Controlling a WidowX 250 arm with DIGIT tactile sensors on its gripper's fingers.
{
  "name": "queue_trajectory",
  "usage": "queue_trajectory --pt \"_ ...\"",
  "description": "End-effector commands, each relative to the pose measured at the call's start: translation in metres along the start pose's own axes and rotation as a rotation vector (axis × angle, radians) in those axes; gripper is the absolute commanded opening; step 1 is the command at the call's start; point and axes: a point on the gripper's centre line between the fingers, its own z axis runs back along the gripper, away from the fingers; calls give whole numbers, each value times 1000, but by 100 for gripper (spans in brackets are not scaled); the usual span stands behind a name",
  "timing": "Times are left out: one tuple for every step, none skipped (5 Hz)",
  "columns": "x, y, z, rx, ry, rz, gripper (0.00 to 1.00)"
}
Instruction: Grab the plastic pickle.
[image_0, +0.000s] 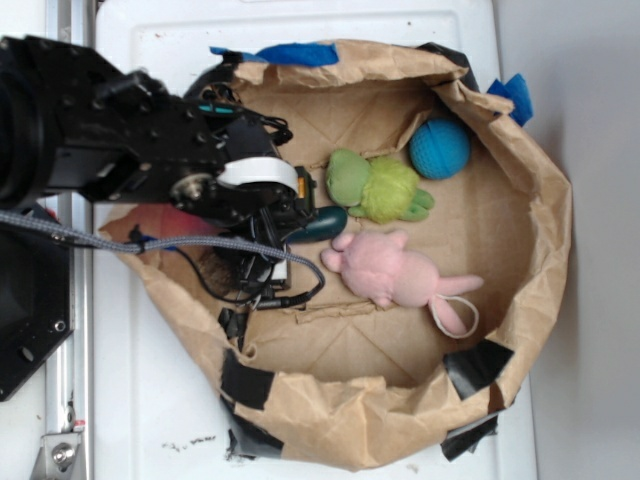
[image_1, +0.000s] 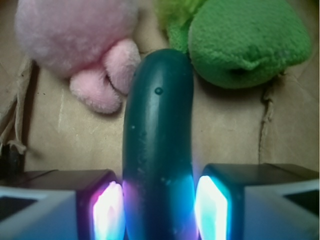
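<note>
End effector clenched on plastic pickle, over brown paper.

Pink plush, green plush crowd pickle tip

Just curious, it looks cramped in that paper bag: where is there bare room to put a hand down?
Bare brown paper floor lies open below the pink plush toy, toward the taped rim. Another patch sits right of the blue knitted ball. It is crowded where the green plush toy, glossy dark-green pickle and gripper meet.
</note>
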Motion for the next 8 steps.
queue_trajectory --pt "14 -5 7 29 31 -86 0" --pt "34 -12 48 -29 32 -250 0" --pt "60 -12 93 -62 77 -376 0" --pt "94 -14 116 -63 103 -432 0" --pt "118 -16 128 -89 118 -474 0" --pt "119 -19 129 -89 98 -486 0" --pt "110 -18 127 -89 106 -520 0" --pt "98 -16 126 -88 91 -554 0"
